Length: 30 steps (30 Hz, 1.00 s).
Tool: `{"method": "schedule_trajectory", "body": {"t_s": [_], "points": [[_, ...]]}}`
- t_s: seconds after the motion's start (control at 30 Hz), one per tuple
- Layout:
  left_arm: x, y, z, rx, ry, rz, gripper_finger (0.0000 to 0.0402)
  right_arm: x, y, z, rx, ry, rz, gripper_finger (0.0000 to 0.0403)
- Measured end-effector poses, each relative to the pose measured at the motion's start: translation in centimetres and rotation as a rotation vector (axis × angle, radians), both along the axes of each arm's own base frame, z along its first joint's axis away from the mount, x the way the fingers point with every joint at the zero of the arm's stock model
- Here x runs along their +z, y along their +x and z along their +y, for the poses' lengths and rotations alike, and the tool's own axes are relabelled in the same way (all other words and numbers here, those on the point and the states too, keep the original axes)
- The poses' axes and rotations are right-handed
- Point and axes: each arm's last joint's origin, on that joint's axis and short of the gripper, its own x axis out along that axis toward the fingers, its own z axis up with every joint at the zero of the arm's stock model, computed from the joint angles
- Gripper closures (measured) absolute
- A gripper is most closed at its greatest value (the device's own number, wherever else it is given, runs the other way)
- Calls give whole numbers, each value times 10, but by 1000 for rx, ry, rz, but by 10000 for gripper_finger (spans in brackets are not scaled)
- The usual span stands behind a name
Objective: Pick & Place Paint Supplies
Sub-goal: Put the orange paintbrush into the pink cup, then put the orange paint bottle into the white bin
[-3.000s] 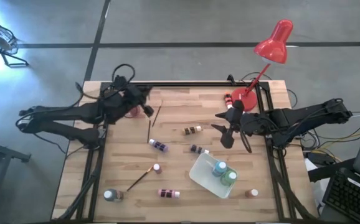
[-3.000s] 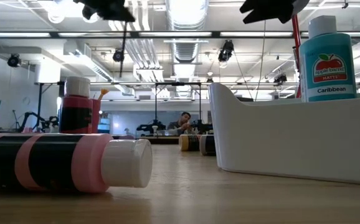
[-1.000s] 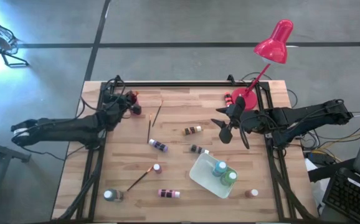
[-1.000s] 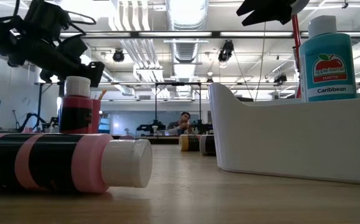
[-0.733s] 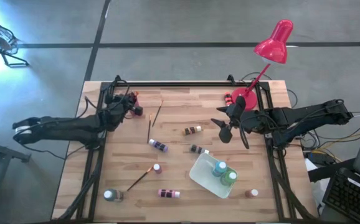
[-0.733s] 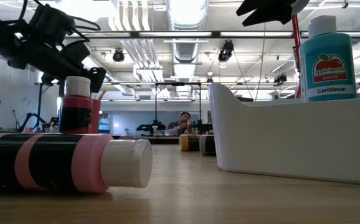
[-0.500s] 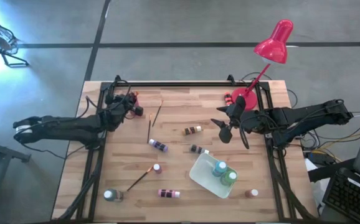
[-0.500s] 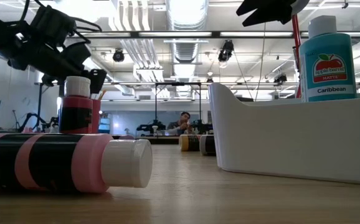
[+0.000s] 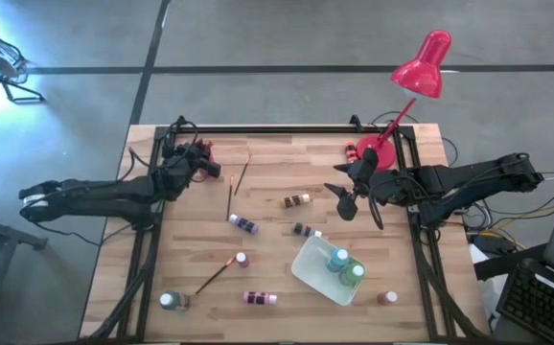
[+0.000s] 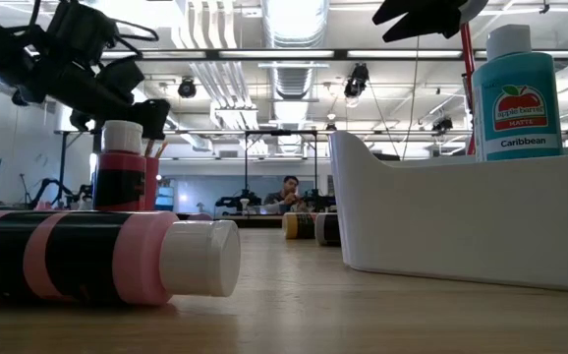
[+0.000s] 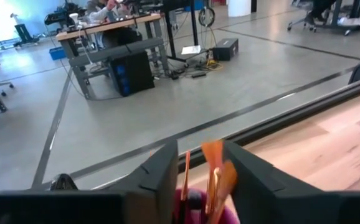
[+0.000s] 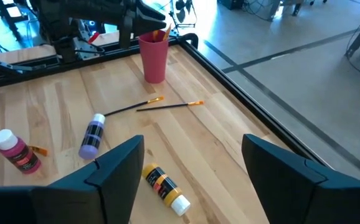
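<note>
At the far left corner: left gripper over the brush cup

From above, only the dark left gripper (image 9: pixel 203 165) against the pink cup (image 9: pixel 203 150). Closer, through the left wrist camera: fingers (image 11: pixel 161 177) parted, standing either side of orange brush tips (image 11: pixel 214 168) that poke from that cup, not clamped on them. Over mid-table near the red lamp (image 9: pixel 419 67), the right gripper (image 9: pixel 347 201), spread wide and holding nothing, as seen past its own fingers.

Readable only at table height: "Caribbean" on the teal bottle (image 10: pixel 513 93) in the white tray (image 10: pixel 441 216). Far behind, a person (image 10: pixel 289 192) at a desk.

Counted from above: two upright in the tray, the teal one and a green bottle (image 9: pixel 354 274). Eight loose bottles (image 9: pixel 245 225) scattered over the wooden table (image 9: pixel 277 158). Three loose brushes (image 9: pixel 229 201), two lying near the cup, one farther off beside a pink bottle (image 9: pixel 242 259).
</note>
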Motion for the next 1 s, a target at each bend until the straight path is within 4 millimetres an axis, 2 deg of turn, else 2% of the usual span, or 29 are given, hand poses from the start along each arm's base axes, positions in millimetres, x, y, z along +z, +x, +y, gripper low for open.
{"method": "schedule_trajectory", "body": {"t_s": [0.23,0.53,0.8,1.0], "points": [[11,3,1,-7,7,19,209,2,0,0,0,2,-6,160],[27,7,2,-14,13,60,205,3,0,0,-2,7,-13,168],[86,10,2,-56,106,21,206,3,0,0,-1,6,-12,146],[137,15,-10,-527,42,-12,207,3,0,0,1,1,-5,136]]}}
